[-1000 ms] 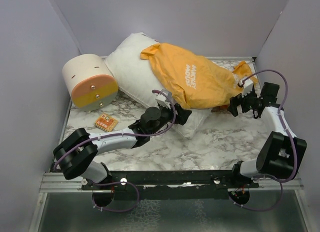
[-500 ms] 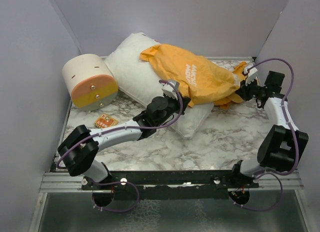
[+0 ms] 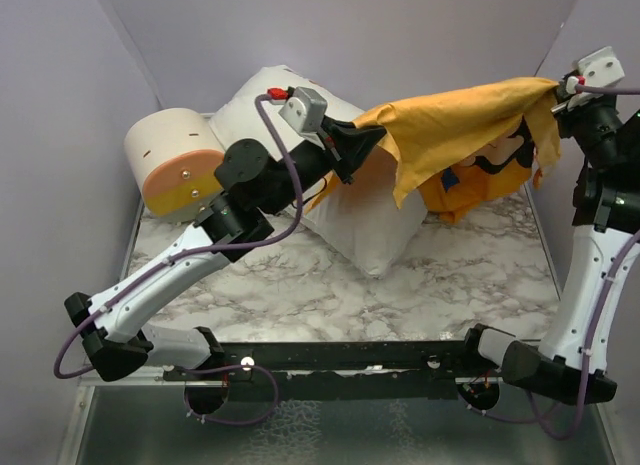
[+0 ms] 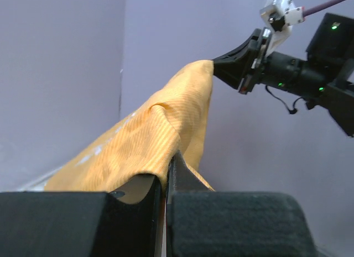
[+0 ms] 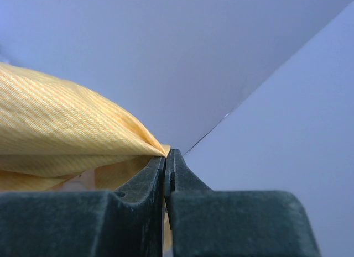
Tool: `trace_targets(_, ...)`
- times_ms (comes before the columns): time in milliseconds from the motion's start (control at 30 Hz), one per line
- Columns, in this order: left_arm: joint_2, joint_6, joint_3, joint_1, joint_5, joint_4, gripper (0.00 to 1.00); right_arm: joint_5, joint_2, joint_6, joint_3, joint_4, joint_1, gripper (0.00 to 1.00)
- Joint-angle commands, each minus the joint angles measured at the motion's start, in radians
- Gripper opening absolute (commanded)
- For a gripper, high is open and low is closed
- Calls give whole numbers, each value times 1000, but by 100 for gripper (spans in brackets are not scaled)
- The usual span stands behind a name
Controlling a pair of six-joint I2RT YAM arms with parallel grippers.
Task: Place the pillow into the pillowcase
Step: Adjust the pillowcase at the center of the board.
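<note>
- Plain grey-lilac walls close in a marble-patterned bench [image 3: 450, 275] on three sides, with the two arms bolted at its near edge.
- The pillow [image 3: 365, 225] lies slantwise on the bench toward the back left, wholly outside the case. One corner points toward the arms and its far end rests by the back wall.
- The pillowcase [image 3: 460, 115] hangs in the air above the bench, stretched between the two arms like washing on a line. Its left end passes over the pillow, and its lower folds sag on the right with a bit of the printed face showing. It is held taut like this, I judge, so the fabric untangles and the open end can be found.
- A cream-and-orange cylinder [image 3: 180, 165] lies on its side just beside the pillow's left flank, out of the work.
- The left pincer [image 3: 372, 137] is pressed together on one orange edge; the right pincer [image 3: 556, 85] nips the opposite corner up high — both wrist views show cloth caught between closed jaws.
</note>
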Motion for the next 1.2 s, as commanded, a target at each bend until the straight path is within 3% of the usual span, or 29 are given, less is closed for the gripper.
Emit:
trace_targets(0, -30, -19, 92, -3, 202, -38, 0, 117, -44, 31, 173, -23, -8, 1)
trace_targets(233, -52, -116, 69, -4, 282, 66, 0, 66, -42, 47, 314, -80, -7, 1)
trace_targets(433, -43, -79, 17, 12, 113, 33, 0, -114, -27, 74, 195, -67, -8, 8)
trace_targets(533, -2, -133, 7, 98, 74, -3, 0, -181, 8, 91, 99, -36, -7, 10)
trace_targets(633, 71, -278, -4, 268, 144, -2, 0, -225, 84, 125, 36, -2, -7, 9)
trace_targets(800, 251, -426, 47, 472, 229, 40, 0, -220, 308, 175, 87, -18, 34, 8)
trace_targets(967, 378, -498, 123, 572, 281, 59, 0, -246, 403, 201, 98, -43, 74, 10)
trace_targets(1100, 381, -513, 138, 623, 280, 76, 0, -278, 366, 207, 14, -20, 75, 11)
trace_targets(1167, 368, -503, 142, 645, 278, 71, 0, -299, 339, 176, -30, -35, 75, 21)
